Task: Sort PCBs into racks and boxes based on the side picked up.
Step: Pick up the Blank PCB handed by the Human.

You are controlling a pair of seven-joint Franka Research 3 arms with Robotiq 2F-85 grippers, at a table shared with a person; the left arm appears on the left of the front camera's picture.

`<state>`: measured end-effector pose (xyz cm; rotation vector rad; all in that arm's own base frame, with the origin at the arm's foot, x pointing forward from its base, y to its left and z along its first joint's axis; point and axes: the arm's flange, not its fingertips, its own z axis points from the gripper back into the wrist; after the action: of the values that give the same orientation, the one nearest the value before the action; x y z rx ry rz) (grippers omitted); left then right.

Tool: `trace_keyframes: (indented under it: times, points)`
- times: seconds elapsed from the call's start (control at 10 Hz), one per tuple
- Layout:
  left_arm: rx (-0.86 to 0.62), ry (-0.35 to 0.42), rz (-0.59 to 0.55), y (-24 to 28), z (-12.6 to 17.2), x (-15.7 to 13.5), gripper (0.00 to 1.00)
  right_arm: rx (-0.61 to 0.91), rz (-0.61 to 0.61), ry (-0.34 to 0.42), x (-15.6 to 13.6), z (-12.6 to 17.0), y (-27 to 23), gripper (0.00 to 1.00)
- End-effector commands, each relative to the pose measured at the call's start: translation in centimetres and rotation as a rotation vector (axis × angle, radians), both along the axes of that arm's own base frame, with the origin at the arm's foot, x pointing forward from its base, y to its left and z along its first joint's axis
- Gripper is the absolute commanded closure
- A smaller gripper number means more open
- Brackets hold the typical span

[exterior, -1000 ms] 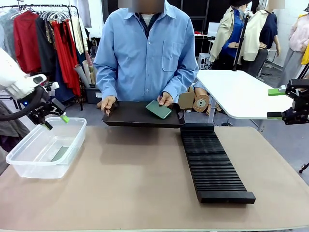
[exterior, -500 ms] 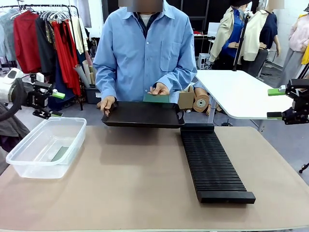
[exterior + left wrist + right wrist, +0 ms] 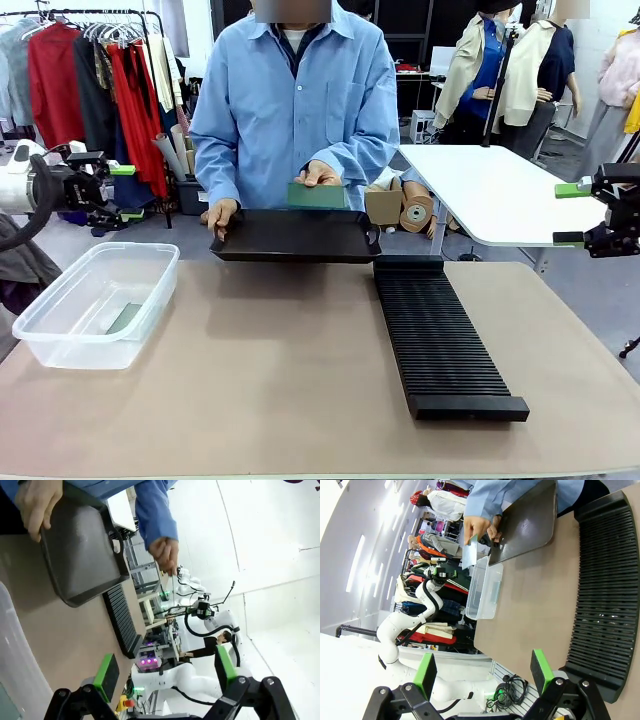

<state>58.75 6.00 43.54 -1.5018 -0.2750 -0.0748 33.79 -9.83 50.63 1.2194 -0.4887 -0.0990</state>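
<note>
A person at the far side holds a green PCB [image 3: 317, 195] upright in one hand above the smooth black tray [image 3: 295, 238]; the other hand [image 3: 221, 213] grips the tray's left rim. The same PCB [image 3: 471, 554] appears in the right wrist view. Another PCB [image 3: 124, 318] lies flat in the clear box [image 3: 98, 303] at the table's left. The long ribbed black rack [image 3: 438, 340] runs from the tray toward me on the right. My left gripper [image 3: 122, 191] hangs open above and behind the box. At the far right my right gripper [image 3: 570, 213] is open and empty, off the table.
A white table [image 3: 495, 190] with tape rolls beside it stands behind on the right. A clothes rail [image 3: 90, 80] is at the back left. Bare tan tabletop [image 3: 270, 380] lies between box and rack.
The person lifted the PCB off the tray and now holds it upright. My left gripper rose from over the box and turned level to point right. The right arm has not moved.
</note>
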Motion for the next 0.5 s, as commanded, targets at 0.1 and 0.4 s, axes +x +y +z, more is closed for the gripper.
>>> trace_keyframes:
  times: [0.1, 0.4]
  points:
    - [0.0, 0.0, 0.0, 0.0, 0.0, 0.0, 0.0, 0.007, 0.004, -0.017, 0.11, 0.23, -0.05, 0.0]
    - [0.0, 0.0, 0.0, 0.0, 0.0, 0.0, 0.0, 0.007, 0.004, -0.017, 0.11, 0.23, -0.05, 0.0]
